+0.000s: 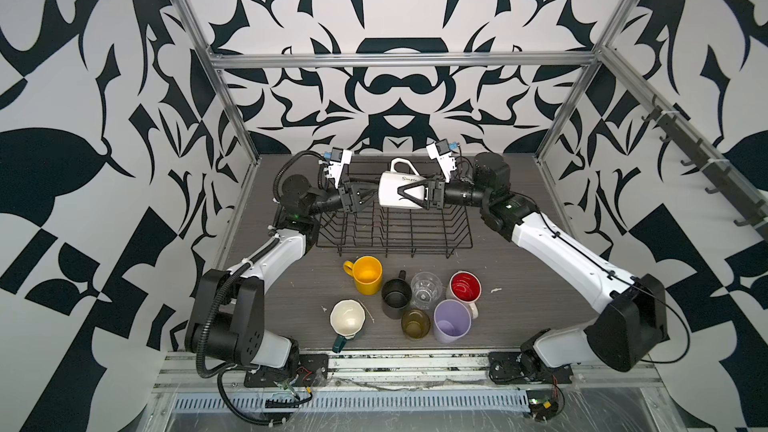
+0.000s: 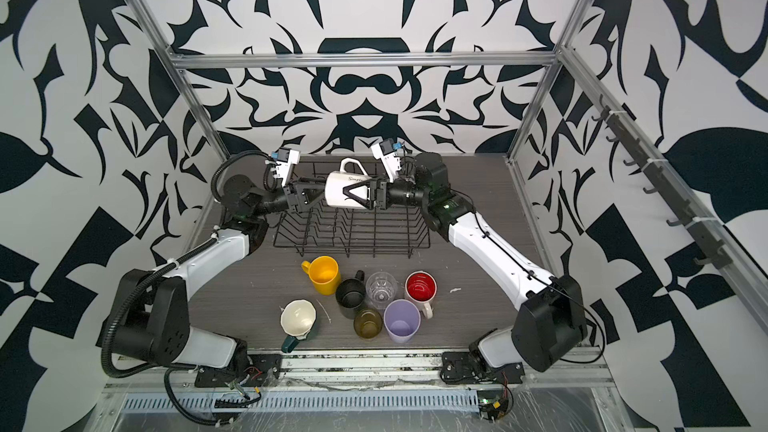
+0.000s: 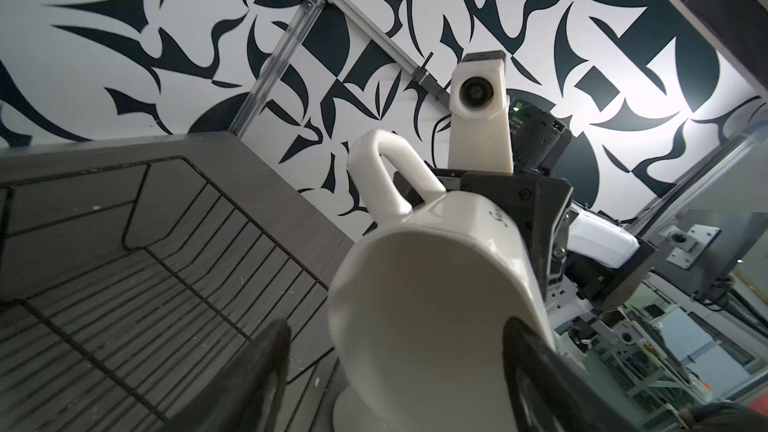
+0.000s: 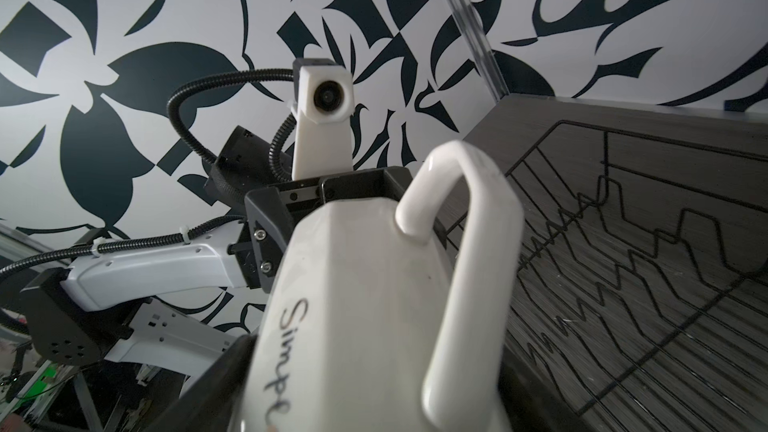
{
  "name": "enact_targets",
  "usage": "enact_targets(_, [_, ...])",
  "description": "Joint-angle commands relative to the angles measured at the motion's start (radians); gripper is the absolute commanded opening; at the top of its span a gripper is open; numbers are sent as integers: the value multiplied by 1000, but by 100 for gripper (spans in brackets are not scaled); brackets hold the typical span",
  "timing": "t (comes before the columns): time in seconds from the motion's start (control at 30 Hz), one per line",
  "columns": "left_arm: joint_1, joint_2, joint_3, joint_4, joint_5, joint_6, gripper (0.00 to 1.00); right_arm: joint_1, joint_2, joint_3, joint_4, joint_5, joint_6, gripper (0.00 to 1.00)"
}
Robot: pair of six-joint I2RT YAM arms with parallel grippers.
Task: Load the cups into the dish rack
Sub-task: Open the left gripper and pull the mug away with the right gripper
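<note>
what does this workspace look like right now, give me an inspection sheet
surface: grey wood-grain table
job's things: white mug held on its side above the black wire dish rack, no cup seen in it; standing mouth up in front of the rack: yellow mug, black mug, clear glass, red-lined mug, lilac tumbler, amber glass, teal mug
clutter: small white scraps on the table
grippers: right gripper shut on the white mug's body; left gripper open at the mug's mouth end
cables: black corrugated conduit on the left arm; thin black cable on the right arm
surroundings: patterned walls, aluminium frame, hook rail
</note>
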Motion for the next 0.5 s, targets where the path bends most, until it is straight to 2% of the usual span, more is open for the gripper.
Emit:
enact_targets(0.0, [9,-45,11,-23,-16,39,84,-22,-82,82,-42,65,-79,0])
enact_targets(0.17, [31,-104,14,-243,-108,171,89,-49,-123,154,-288,198,-194,0])
enact_targets(0.33, [45,-222,69,-669,-372,408,93,-67,-89,231,-455,348,-259,0])
enact_targets(0.47, [55,-278,92,-829,-574,488,98,-67,-20,301,-557,440,-308,0])
